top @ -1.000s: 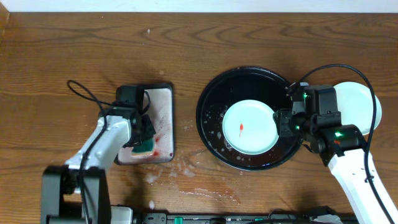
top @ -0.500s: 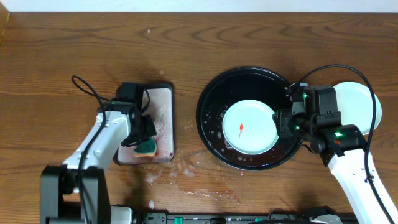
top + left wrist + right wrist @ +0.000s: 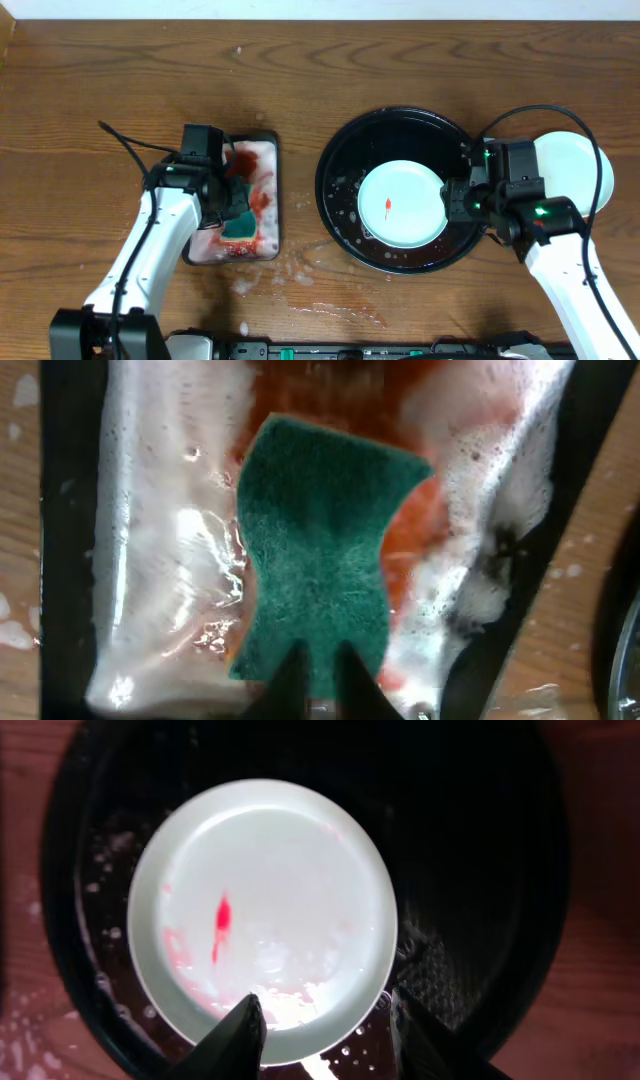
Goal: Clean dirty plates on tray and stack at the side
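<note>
Checked all three views: I read no text, label, brand, number or sign. Nothing legible on the plate (image 3: 265, 910), the black tray (image 3: 480, 850), the green sponge (image 3: 320, 550), or the small rectangular tray (image 3: 62, 560) under my left wrist.

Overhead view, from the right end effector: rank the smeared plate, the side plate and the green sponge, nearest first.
1. The smeared plate, in the black tray, directly at the right end effector.
2. The side plate, on the table right of the tray.
3. The green sponge, far left on the silver tray.
</note>
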`<action>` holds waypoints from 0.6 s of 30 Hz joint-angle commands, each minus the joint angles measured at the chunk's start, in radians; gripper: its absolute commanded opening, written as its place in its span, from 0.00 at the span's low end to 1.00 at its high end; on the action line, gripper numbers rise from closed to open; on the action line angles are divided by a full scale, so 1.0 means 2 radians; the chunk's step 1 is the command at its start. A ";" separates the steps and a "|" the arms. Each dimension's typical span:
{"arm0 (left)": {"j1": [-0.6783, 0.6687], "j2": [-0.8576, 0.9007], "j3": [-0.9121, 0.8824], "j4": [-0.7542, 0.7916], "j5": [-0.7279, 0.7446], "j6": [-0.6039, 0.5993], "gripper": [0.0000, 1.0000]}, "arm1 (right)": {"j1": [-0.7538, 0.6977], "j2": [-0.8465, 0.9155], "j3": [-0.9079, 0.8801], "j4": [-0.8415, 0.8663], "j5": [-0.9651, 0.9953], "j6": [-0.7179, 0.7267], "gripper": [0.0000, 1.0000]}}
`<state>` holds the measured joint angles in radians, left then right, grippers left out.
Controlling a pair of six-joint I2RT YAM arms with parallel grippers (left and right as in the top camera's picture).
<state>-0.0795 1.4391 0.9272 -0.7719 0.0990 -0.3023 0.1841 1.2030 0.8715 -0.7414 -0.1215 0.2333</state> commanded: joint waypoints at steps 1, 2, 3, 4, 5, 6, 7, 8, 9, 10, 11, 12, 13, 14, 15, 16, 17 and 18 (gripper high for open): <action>0.000 0.009 -0.005 0.006 -0.012 0.018 0.36 | -0.011 0.027 0.006 -0.002 0.009 0.014 0.40; 0.000 0.013 -0.006 0.009 -0.012 0.018 0.38 | -0.012 0.033 0.006 -0.002 0.006 0.014 0.41; 0.000 0.017 -0.007 0.012 -0.012 0.018 0.43 | -0.013 0.039 0.006 -0.002 0.004 0.014 0.43; 0.000 0.023 -0.009 0.015 -0.012 0.018 0.46 | -0.013 0.045 0.006 -0.001 0.002 0.014 0.45; 0.000 0.031 -0.013 0.022 -0.012 0.018 0.48 | -0.013 0.052 0.006 -0.001 0.000 0.014 0.47; 0.000 0.039 -0.016 0.027 -0.012 0.018 0.50 | -0.013 0.057 0.006 -0.001 -0.004 0.014 0.47; 0.000 0.048 -0.020 0.032 -0.011 0.018 0.51 | -0.013 0.062 0.006 -0.001 -0.006 0.014 0.48; 0.000 0.056 -0.021 0.036 -0.010 0.018 0.51 | -0.013 0.065 0.006 -0.002 -0.006 0.014 0.48; 0.000 0.072 -0.022 0.042 0.001 0.018 0.51 | -0.013 0.070 0.006 -0.002 -0.005 0.014 0.48; 0.000 0.082 -0.022 0.048 0.010 0.018 0.51 | -0.013 0.071 0.006 -0.001 -0.005 0.014 0.49; 0.000 0.089 -0.022 0.052 0.012 0.018 0.50 | -0.014 0.073 0.006 -0.001 -0.005 0.014 0.49; 0.000 0.097 -0.022 0.056 0.012 0.018 0.42 | -0.014 0.075 0.006 0.001 -0.005 0.014 0.49; 0.000 0.102 -0.022 0.060 0.012 0.018 0.33 | -0.015 0.076 0.006 0.002 -0.005 0.014 0.49; 0.000 0.105 -0.022 0.062 0.012 0.018 0.27 | -0.016 0.078 0.006 0.005 -0.005 0.014 0.50; 0.000 0.106 -0.022 0.064 0.010 0.018 0.19 | -0.018 0.080 0.006 0.009 -0.006 0.014 0.54; 0.000 0.106 -0.022 0.064 0.010 0.018 0.08 | -0.021 0.082 0.006 0.012 -0.006 0.013 0.56; 0.000 0.106 -0.021 0.063 0.010 0.018 0.07 | -0.023 0.083 0.006 0.015 -0.006 0.009 0.57; 0.000 0.105 -0.019 0.061 0.010 0.018 0.08 | -0.028 0.085 0.006 0.018 -0.010 0.006 0.58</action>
<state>-0.0803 1.6314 0.8955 -0.6453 0.1150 -0.2714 0.1539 1.3571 0.8715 -0.7170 -0.1272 0.2531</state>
